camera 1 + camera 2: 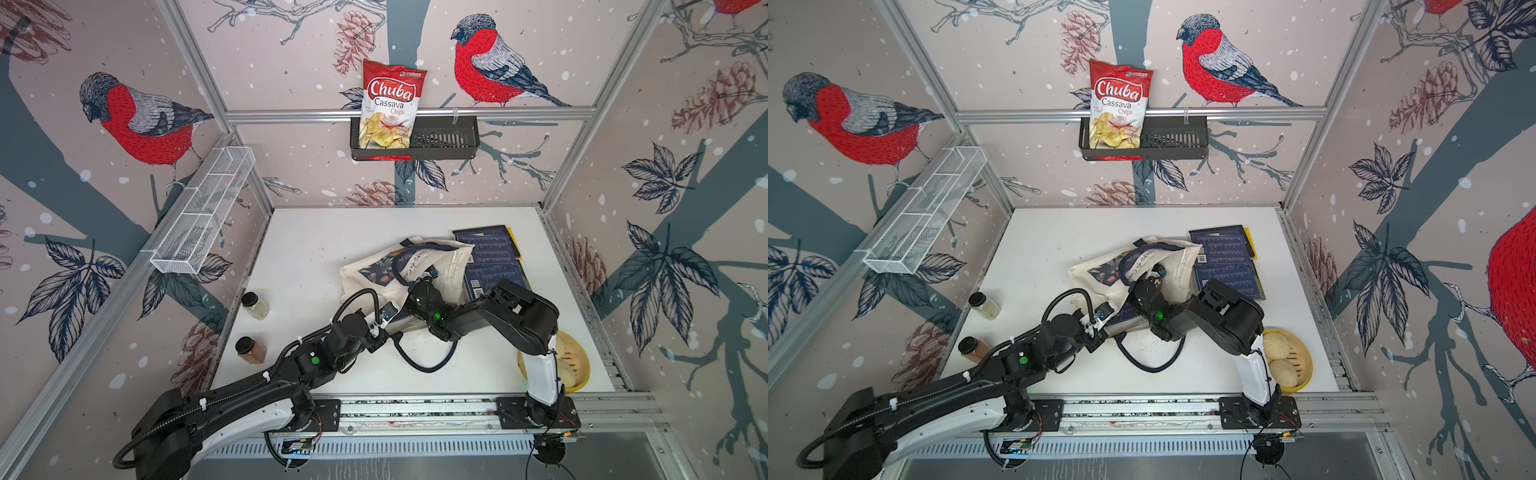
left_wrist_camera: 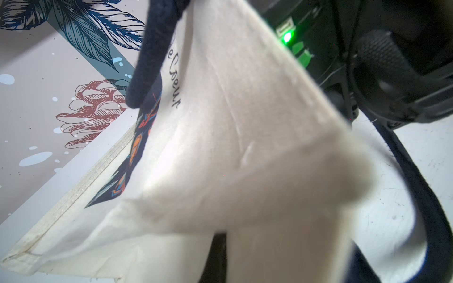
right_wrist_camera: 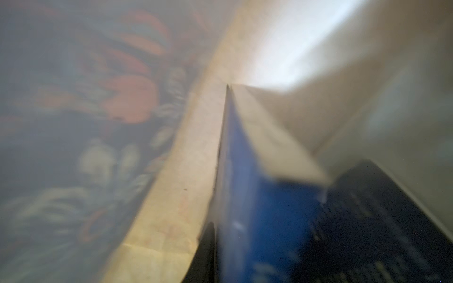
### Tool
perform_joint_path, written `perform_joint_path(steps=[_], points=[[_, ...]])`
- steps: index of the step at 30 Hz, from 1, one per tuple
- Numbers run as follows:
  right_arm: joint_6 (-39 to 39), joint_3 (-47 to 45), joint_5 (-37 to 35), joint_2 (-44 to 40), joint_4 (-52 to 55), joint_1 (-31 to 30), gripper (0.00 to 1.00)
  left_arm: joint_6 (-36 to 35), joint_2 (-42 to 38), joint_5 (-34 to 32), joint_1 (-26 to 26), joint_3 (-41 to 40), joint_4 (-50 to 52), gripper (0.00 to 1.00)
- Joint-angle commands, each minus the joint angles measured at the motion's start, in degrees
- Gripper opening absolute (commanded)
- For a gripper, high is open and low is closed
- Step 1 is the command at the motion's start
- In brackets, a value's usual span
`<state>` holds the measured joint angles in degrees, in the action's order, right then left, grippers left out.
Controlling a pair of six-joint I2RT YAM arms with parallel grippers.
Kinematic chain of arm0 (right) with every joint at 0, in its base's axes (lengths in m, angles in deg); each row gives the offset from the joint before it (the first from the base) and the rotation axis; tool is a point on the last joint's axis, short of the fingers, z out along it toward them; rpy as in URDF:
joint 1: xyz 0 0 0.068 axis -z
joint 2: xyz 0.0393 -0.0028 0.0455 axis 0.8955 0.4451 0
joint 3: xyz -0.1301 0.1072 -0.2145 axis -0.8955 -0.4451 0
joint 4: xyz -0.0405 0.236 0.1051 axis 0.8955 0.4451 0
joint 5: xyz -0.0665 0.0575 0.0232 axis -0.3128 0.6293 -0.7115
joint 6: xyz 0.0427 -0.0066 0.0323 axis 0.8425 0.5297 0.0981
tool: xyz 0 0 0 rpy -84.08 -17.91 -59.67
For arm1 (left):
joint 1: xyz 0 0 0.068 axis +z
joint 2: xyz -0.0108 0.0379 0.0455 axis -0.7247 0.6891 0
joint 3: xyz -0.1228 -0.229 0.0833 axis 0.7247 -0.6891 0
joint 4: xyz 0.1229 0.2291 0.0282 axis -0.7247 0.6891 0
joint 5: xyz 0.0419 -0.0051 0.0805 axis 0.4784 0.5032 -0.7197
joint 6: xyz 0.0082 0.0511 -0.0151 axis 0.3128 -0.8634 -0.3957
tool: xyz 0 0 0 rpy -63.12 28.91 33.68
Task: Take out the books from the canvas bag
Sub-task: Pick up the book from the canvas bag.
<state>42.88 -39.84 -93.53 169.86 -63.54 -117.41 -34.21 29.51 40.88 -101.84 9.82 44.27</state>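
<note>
The cream canvas bag [image 1: 374, 270] [image 1: 1100, 276] lies crumpled mid-table, its mouth facing the arms. My left gripper [image 1: 386, 313] [image 2: 225, 242] is shut on the bag's cloth [image 2: 245, 122] at the mouth edge and holds it up. My right gripper [image 1: 432, 274] [image 3: 215, 247] reaches inside the bag and is shut on the edge of a blue book [image 3: 257, 196]. A second, darker book [image 3: 380, 220] lies beside it in the bag. Two navy books [image 1: 490, 253] [image 1: 1225, 249] and a yellow one [image 1: 516, 243] lie on the table to the right of the bag.
A navy strap [image 1: 419, 361] loops on the table in front of the bag. Two spice jars [image 1: 255, 305] [image 1: 249, 351] stand at the left. A yellow steamer with buns [image 1: 1287, 361] sits under the right arm. A chips bag [image 1: 388, 104] stands in a black wall basket [image 1: 449, 139]; a white mesh shelf [image 1: 203, 212] hangs on the left wall.
</note>
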Motion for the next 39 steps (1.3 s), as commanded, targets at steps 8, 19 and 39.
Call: perform_joint_path(steps=[8,19,39], points=[[-2.2,-2.7,0.7,-4.7,3.7,-0.2,0.00,0.0,-0.6,0.7,-0.1,0.7,-3.3,0.00],[-7.2,-6.0,-0.2,-20.4,20.2,-1.2,0.00,1.9,0.4,-2.7,-0.1,1.3,-3.2,0.00],[-22.1,-8.9,-16.0,-58.4,48.0,-9.1,0.00,4.1,0.3,-4.8,0.6,1.5,-3.8,0.00]])
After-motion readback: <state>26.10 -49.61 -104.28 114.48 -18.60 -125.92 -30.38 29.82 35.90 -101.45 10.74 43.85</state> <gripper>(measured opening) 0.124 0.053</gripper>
